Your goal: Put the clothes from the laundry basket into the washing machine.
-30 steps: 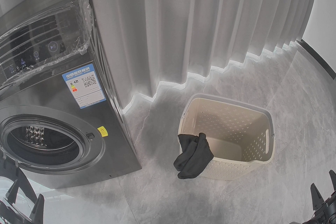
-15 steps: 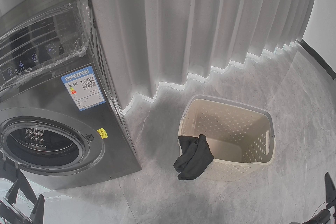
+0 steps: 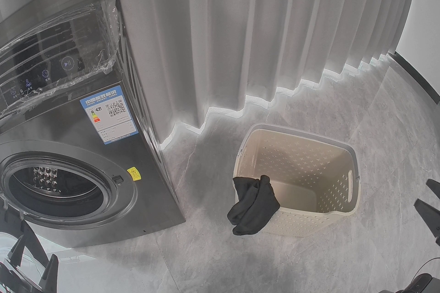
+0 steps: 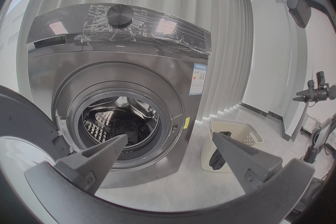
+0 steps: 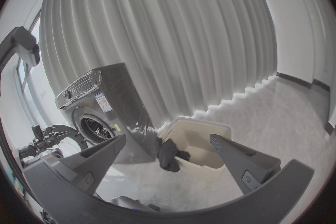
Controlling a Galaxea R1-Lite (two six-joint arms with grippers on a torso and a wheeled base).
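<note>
A black garment (image 3: 253,207) hung over the near-left rim of the laundry basket (image 3: 298,221), low in the centre of the head view, and hid part of the basket's wall. The washing machine (image 3: 91,133) stood at the left, cut off by the frame edge, with its door (image 4: 24,119) open. Something dark (image 4: 123,128) lay inside the drum, hard to make out. The left claw (image 4: 168,137) and the right claw (image 5: 168,138) were both spread wide, grasping nothing.
</note>
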